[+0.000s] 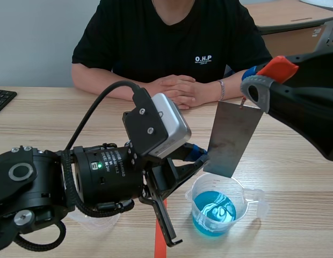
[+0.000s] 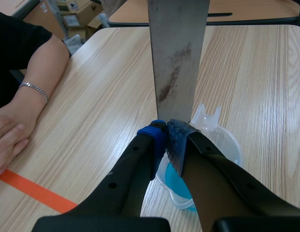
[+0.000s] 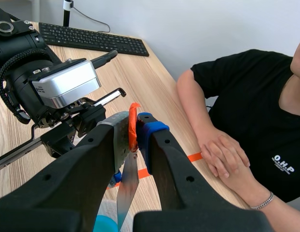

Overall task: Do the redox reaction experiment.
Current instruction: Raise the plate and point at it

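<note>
A grey metal plate (image 1: 233, 137) hangs upright over a clear beaker (image 1: 217, 207) of blue liquid, its lower edge just above the rim. My right gripper (image 1: 259, 86) is shut just above the plate's top, where an orange tab (image 3: 133, 125) shows between the fingers. My left gripper (image 1: 201, 157) is shut beside the plate's lower left corner. In the left wrist view the blue pads (image 2: 152, 135) are shut in front of the stained plate (image 2: 176, 58) above the beaker (image 2: 222, 145). In the right wrist view the plate (image 3: 127, 188) drops below the gripper (image 3: 135, 133).
A person sits across the table with clasped hands (image 1: 177, 88) resting on it. A black keyboard (image 1: 2, 99) lies at the far left. A second clear cup (image 1: 96, 220) stands under my left arm. Orange tape (image 1: 161, 236) marks the table in front.
</note>
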